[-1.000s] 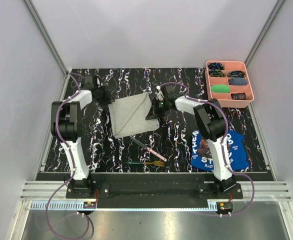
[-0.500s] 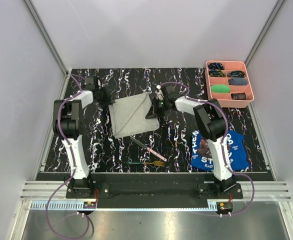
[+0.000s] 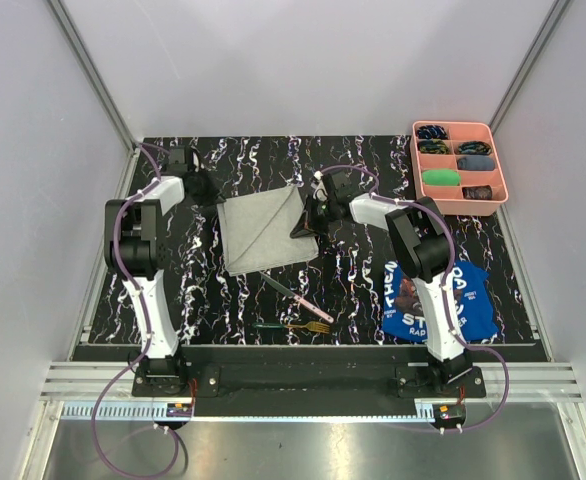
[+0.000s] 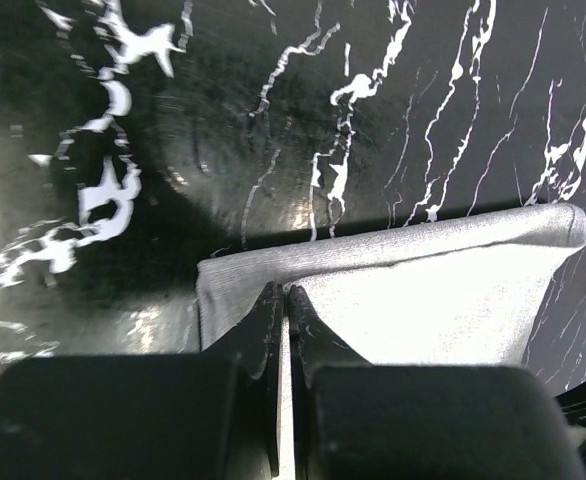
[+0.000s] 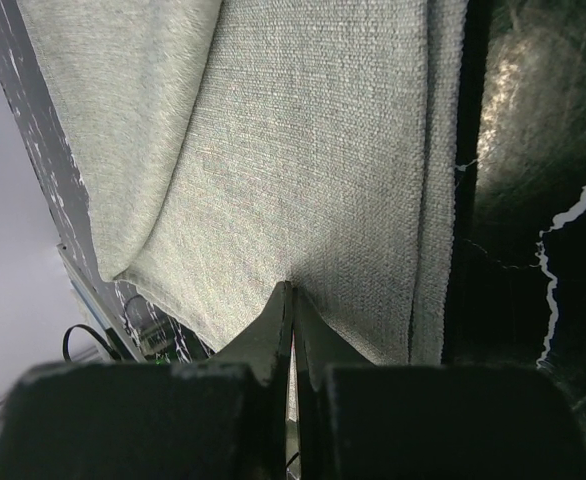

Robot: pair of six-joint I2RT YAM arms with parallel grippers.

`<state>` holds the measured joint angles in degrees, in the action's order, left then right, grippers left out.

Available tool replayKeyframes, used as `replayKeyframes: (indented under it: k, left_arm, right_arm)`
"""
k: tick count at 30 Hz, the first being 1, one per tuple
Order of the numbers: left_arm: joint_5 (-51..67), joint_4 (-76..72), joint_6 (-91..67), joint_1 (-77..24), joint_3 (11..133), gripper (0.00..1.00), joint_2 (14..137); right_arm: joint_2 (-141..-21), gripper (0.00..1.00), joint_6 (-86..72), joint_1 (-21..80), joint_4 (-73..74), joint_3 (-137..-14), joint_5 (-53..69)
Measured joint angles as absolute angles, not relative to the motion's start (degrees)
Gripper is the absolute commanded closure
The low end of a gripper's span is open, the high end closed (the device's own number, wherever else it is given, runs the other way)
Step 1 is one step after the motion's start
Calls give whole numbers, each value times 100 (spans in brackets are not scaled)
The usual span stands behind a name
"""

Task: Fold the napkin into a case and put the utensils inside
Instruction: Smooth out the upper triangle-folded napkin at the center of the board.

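The light grey napkin (image 3: 261,232) lies on the black marbled table, its right side flat on the surface. My left gripper (image 3: 209,192) sits at its far left corner. In the left wrist view that gripper (image 4: 287,291) is shut, pinching the edge of the napkin (image 4: 423,300). My right gripper (image 3: 316,212) is at the napkin's right edge, and in the right wrist view it (image 5: 293,290) is shut on the napkin (image 5: 293,160). The pink-handled knife (image 3: 299,298) and the green-handled fork (image 3: 293,326) lie just in front of the napkin, away from both grippers.
A pink compartment tray (image 3: 460,125) holding small items stands at the far right corner. A blue printed cloth (image 3: 438,300) lies at the near right, beside the right arm's base. Grey walls close the table in on three sides.
The left gripper has shut on the napkin's far left corner. The right gripper has stayed shut on the napkin's right edge. The arms have barely shifted.
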<state>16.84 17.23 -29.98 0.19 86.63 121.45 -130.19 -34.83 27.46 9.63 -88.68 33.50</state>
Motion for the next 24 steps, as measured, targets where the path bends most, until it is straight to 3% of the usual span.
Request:
replayKeyframes:
  k: [16, 20, 24]
  left_arm:
    - [1647, 1796, -3030, 266, 8547, 100, 11834]
    - [1647, 1793, -3046, 263, 8547, 87, 11893]
    - [1651, 1800, -3052, 261, 8547, 67, 11998]
  right_arm:
    - [-13028, 100, -3586, 2746, 939, -8871, 3352]
    - [-13028, 100, -3583, 2746, 956, -8890, 3352]
    - [-13028, 98, -3599, 2746, 987, -9041, 3350]
